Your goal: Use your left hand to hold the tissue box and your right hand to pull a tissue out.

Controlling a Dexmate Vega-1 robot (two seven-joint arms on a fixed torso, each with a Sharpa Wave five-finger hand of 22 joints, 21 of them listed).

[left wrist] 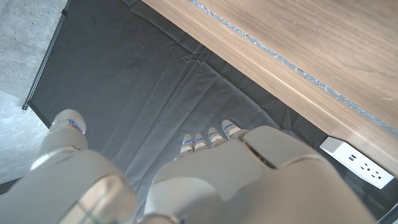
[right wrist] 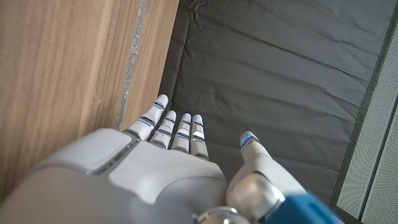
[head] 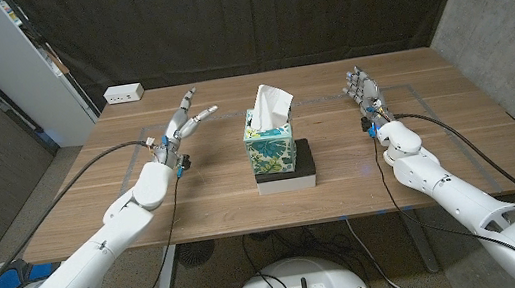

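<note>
Head view: tissue box point(head: 271, 148) stands upright between the two arms, on a dark block over a white base point(head: 287, 177), roughly midway across the bench point(head: 457, 126). A white tissue point(head: 270, 106) sticks up from its top. Left robot hand point(head: 185, 124) is raised off the bench, fingers spread and holding nothing; the box lies to its inner side and slightly nearer the robot, apart from it. Right robot hand point(head: 364, 94) is also free, fingers extended and only loosely apart, nothing in it; the box lies to its inner side, well apart. Left robot hand looks somewhat nearer the box than the right — judged, not measured. The tissue's long axis runs vertical, so a pull would likely go upward.

Left wrist view: left robot hand point(left wrist: 230, 168) from behind, fingertips reaching toward a dark curtain point(left wrist: 155, 81), bench edge beyond; a white power strip point(left wrist: 357, 163) sits at that edge. No contact with anything.

Right wrist view: right robot hand point(right wrist: 168, 162) from behind, fingers straight and close together, thumb off to one side — empty, alongside the bench edge
</note>
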